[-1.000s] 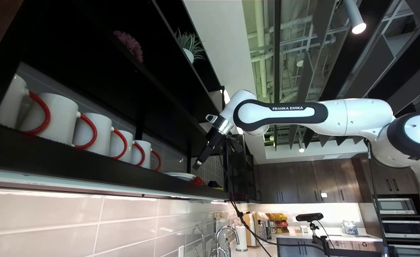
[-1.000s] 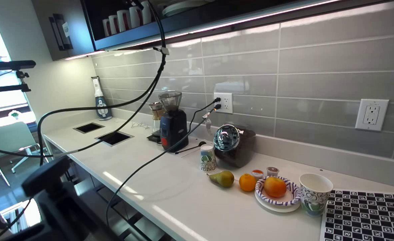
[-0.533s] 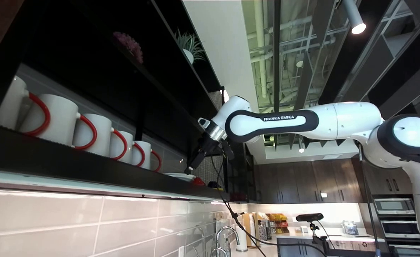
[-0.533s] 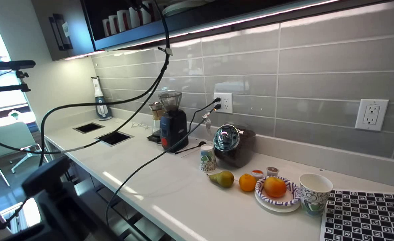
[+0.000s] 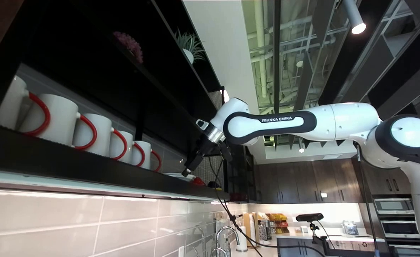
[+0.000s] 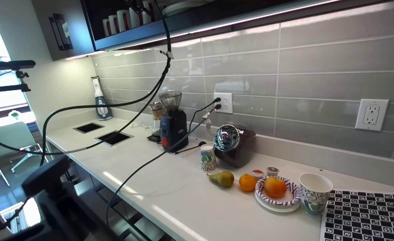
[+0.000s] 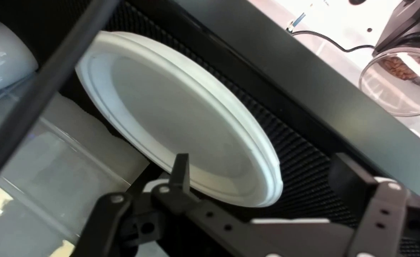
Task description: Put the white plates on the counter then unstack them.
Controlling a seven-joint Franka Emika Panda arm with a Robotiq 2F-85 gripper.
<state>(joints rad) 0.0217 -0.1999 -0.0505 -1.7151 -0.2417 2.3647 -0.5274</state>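
Observation:
Two or so white plates (image 7: 181, 107) lie stacked on a ribbed black mat in the wrist view. In both exterior views the plates (image 5: 177, 175) rest on the lower black shelf (image 6: 136, 31), above the white counter (image 6: 183, 194). My gripper (image 7: 263, 160) stands wide open at the near end of the stack, nothing clamped in it. Its left finger (image 7: 180, 169) overlaps the plates' rim in the picture; whether it touches cannot be told. The right finger (image 7: 352, 171) is apart from them, by the shelf's front lip. In an exterior view the gripper's tip (image 5: 186, 172) reaches down to the stack.
White mugs (image 5: 92, 134) with red handles share the shelf. On the counter are a coffee grinder (image 6: 173, 127), a pear (image 6: 224, 179), an orange (image 6: 247, 182), a patterned bowl (image 6: 294, 192) with fruit, paper cups (image 6: 314, 194) and a checkered board (image 6: 367, 214). A cable (image 6: 160, 80) hangs before the shelf.
The arm has moved lower and closer to the shelf, bringing the gripper down from above to the plates. The hanging cables shifted with it. The plates have not moved.

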